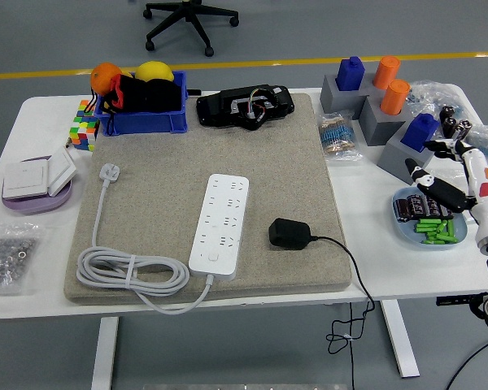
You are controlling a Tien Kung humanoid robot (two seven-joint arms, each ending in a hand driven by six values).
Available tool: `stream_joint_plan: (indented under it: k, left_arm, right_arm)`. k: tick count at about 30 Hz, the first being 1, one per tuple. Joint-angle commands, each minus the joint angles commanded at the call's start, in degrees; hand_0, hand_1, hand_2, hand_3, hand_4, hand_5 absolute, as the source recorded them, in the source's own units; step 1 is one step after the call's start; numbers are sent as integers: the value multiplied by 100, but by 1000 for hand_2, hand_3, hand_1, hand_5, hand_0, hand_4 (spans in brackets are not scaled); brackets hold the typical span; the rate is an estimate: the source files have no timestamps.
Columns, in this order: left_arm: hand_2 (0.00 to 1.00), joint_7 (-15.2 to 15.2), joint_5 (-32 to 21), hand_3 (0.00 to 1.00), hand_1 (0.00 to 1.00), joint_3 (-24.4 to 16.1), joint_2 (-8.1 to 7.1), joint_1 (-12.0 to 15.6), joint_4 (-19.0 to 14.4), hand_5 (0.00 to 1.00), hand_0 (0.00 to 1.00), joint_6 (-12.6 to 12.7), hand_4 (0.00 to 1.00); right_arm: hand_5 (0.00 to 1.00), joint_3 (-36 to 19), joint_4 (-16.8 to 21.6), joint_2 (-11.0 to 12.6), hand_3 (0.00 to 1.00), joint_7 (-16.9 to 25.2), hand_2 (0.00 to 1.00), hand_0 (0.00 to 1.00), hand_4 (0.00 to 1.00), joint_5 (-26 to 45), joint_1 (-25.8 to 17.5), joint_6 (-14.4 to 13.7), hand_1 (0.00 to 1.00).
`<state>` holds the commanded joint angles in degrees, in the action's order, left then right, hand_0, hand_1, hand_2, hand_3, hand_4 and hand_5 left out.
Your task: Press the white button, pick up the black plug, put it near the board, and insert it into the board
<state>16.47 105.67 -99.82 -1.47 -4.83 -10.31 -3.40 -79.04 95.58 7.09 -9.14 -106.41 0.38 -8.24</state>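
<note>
apparently right hand [455, 175] fingers [429, 180] spread, empty.

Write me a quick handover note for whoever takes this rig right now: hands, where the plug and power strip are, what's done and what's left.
Right hand: fingers relaxed, holding nothing, over the table's right edge above the blue dish.
Left hand: out of view.
White power strip: flat on the grey mat, button end nearest the robot.
Black plug: on the mat just right of the strip, not inserted, ungrasped.
Button press: cannot tell.
Left: pick up plug, insert it into the strip.
</note>
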Motion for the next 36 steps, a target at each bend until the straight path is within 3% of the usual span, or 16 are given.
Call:
stream_joint_plan:
  k: [4, 10, 11, 16, 17, 22, 23, 28, 29, 34, 35, 36]
  left_arm:
    - [637, 2, 5, 695, 631, 3, -1, -1, 0, 384, 625, -2, 565]
    - [637, 4, 1, 696, 631, -9, -7, 5, 0, 382, 625, -4, 565]
    - [637, 3, -12, 695, 631, -10, -7, 4, 0, 382, 625, -1, 563]
    - [637, -5, -38, 695, 631, -17, -10, -2, 0, 382, 625, 8, 563]
    - [637, -5, -44, 694, 631, -12, -13, -3, 0, 383, 625, 9, 561]
    - [637, -6, -42, 694, 631, -13, -16, -13, 0, 383, 625, 11, 561]
    - [637, -7, -50, 692, 631, -10, -16, -15, 0, 386, 625, 13, 560]
    - [637, -7, -112, 692, 631, 9, -19, -14, 0, 386, 625, 18, 560]
    - [636, -8, -115, 693, 630, 12, -20, -14, 0, 387, 624, 18, 560]
    - [636, -6, -113, 693, 630, 17, -19, -17, 0, 387, 624, 17, 560]
    - [636, -7, -119, 693, 630, 20, -19, -17, 0, 389, 624, 18, 559]
    - [636, -8, -134, 693, 630, 28, -20, -13, 0, 389, 624, 18, 559]
  right_arm:
    - [530, 413, 147, 92, 679, -74, 712, 860, 816, 57, 100, 31, 745]
    - [530, 1508, 503, 307, 680, -141, 701, 856, 815, 222, 453, 110, 725]
    - [532, 1654, 545, 326, 676, -143, 631, 761, 815, 259, 526, 135, 653]
    - [532, 2391, 599, 370, 676, -186, 631, 761, 815, 413, 884, 208, 653]
    - [528, 2503, 580, 369, 667, -220, 492, 643, 810, 433, 943, 242, 537]
    - [528, 3087, 403, 349, 667, -571, 492, 643, 810, 309, 1247, 347, 537]
    - [333, 3221, 359, 335, 639, -680, 221, 345, 652, 260, 1325, 357, 202]
    - [333, 3745, 192, 226, 639, -1216, 221, 345, 652, 29, 1705, 289, 202]
    - [295, 3817, 170, 204, 631, -1312, 126, 85, 583, 17, 1763, 288, 49]
    - [295, 4203, 103, 61, 631, -2121, 126, 85, 583, 4, 2095, 463, 49]
    - [214, 4247, 108, 48, 629, -2256, 102, 2, 512, 16, 2131, 501, 9]
    - [214, 4303, 115, 31, 629, -2402, 102, 2, 512, 44, 2171, 542, 9]
